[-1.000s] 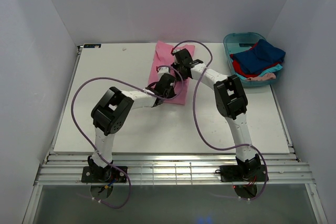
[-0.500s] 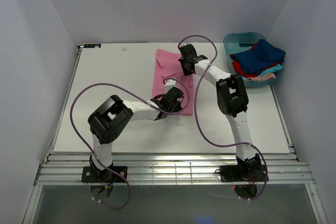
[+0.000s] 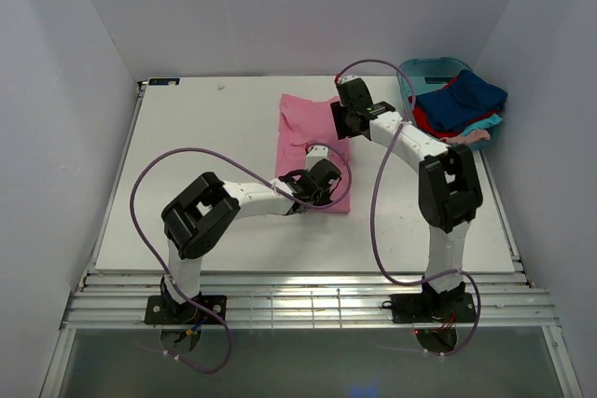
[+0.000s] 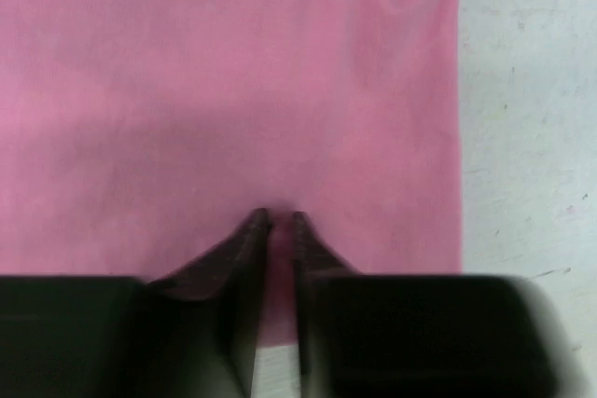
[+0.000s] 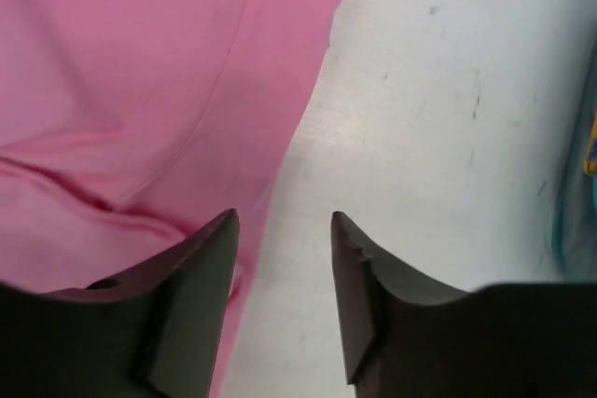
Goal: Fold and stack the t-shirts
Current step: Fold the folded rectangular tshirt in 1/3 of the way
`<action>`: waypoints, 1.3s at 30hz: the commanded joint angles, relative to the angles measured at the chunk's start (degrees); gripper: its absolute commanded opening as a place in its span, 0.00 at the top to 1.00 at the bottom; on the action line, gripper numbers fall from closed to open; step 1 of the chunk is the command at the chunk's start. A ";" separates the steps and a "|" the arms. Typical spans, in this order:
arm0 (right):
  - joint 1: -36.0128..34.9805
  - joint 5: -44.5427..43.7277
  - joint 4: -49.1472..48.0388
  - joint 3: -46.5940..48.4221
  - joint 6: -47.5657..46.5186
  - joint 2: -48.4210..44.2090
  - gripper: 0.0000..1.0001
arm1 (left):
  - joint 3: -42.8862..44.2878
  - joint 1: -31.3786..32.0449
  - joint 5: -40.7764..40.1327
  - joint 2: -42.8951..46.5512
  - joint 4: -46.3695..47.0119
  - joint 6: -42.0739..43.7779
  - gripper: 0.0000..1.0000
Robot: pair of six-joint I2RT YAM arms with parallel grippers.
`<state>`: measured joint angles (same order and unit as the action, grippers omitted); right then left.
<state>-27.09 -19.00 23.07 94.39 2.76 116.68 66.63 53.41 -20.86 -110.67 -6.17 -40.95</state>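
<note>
The soft pink folded t-shirt (image 3: 303, 125) lies on the white table (image 3: 205, 165); the left gripper (image 4: 277, 219), opening just over its near hem, should wait until the spread right gripper (image 5: 283, 218) closes on the shirt's right edge, then both lift evenly

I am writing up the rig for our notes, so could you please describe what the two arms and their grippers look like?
Both the left arm and right arm have white links joined by bulky black joint housings. A thin purple cable loops along each. The left gripper and right gripper each have two dark wedge-shaped fingers tapering to blunt tips.
</note>
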 commanded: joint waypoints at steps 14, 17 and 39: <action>-8.24 8.55 -4.53 -32.85 14.02 -25.36 0.16 | -11.08 -0.06 -15.44 16.19 -12.81 -0.27 0.28; -8.94 8.46 -4.52 -34.88 15.69 -25.89 0.16 | -13.27 -0.15 -16.22 15.40 -11.41 -0.88 0.29; -13.16 13.20 -9.36 -42.45 22.99 -27.56 0.20 | -20.13 -1.99 -22.56 24.19 -9.91 -1.15 0.29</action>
<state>-39.66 -6.55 15.66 50.78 24.49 90.70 47.29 52.53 -41.15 -89.76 -16.27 -42.81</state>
